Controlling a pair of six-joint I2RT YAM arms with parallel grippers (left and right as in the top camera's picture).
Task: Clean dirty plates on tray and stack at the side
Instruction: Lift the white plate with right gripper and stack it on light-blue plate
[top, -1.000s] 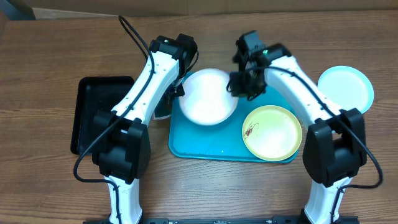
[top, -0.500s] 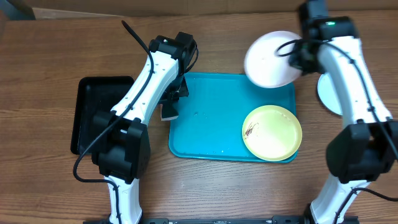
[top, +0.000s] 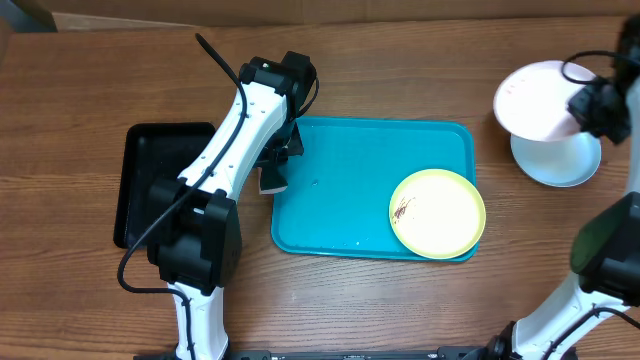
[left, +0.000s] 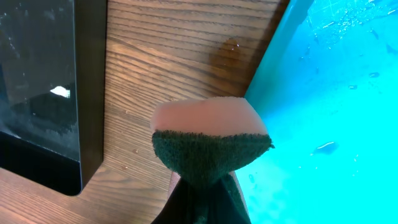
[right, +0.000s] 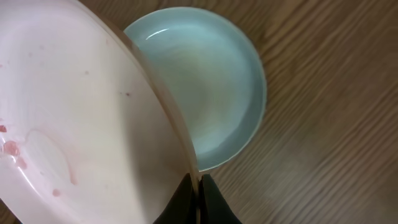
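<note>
Wood-grain table (top: 80, 300) is bearing the tray (top: 340, 230); off its right end the right gripper (right: 198, 193) is pinching the white plate (top: 535, 100) by its rim, tilted over the pale blue plate (top: 560, 162). It is wanting levelling and centring before release. Meanwhile the left gripper (left: 200, 190) is clamping a sponge (left: 208, 127).

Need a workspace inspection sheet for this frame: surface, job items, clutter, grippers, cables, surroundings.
Surface: wooden table, wet spot on the bare wood by the turquoise tray.
Job's things: turquoise tray has droplets; yellow-green plate on it, red smear; white plate, faint red smears, lifted over pale blue plate.
Clutter: black tray left of the turquoise one.
Grippers: left gripper shut on sponge; right gripper shut on white plate's rim.
Cables: black cable loops off left arm.
Surroundings: tan board behind table.
</note>
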